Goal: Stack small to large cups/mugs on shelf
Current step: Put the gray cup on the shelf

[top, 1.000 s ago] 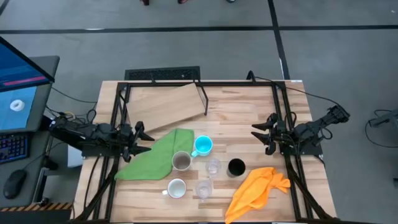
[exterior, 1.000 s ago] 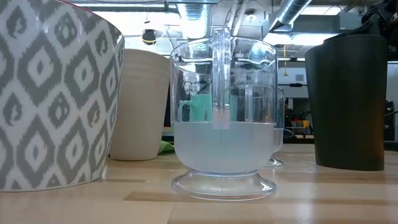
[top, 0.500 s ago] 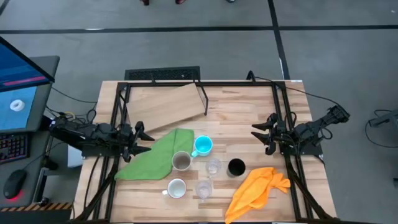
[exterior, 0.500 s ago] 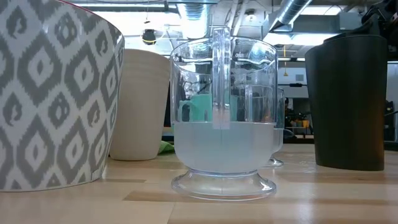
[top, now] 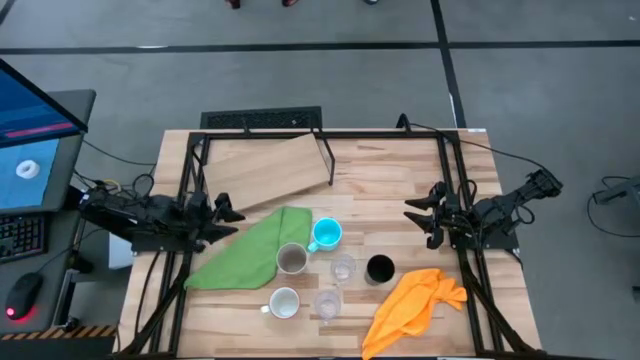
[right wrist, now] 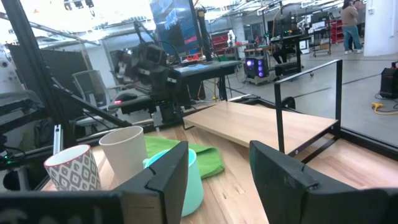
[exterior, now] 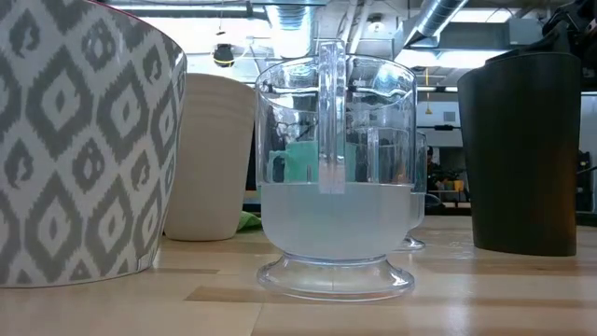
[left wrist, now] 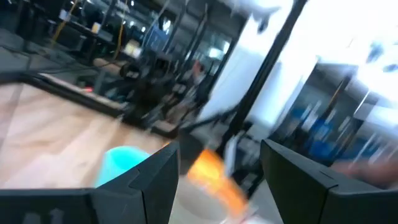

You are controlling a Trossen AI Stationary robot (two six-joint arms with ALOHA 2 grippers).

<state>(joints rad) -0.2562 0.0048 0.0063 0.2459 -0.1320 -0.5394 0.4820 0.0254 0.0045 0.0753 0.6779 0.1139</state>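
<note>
The high view shows the cups grouped at the table's near middle: blue mug (top: 326, 234), grey-beige cup (top: 292, 259), white mug (top: 284, 302), two clear glasses (top: 343, 267) (top: 328, 304) and black cup (top: 380, 268), all upright on their bases. The shelf (top: 270, 170) lies at the far left, its black wire frame (top: 325, 155) on its right edge. My left gripper (top: 232, 220) is open over the left edge, beside the green cloth. My right gripper (top: 418, 222) is open at the right, above the table beyond the black cup. Neither touches anything.
A green cloth (top: 255, 250) lies left of the cups, partly under the grey-beige cup. An orange cloth (top: 415, 300) lies at the near right. Black frame rails (top: 190, 200) run along both table sides. Bare tabletop (top: 390, 175) shows between the shelf and my right gripper.
My left gripper has shifted slightly toward the table's far-left side and stays open; its wrist view is blurred by the motion. The cups, cloths and shelf have kept their places.
</note>
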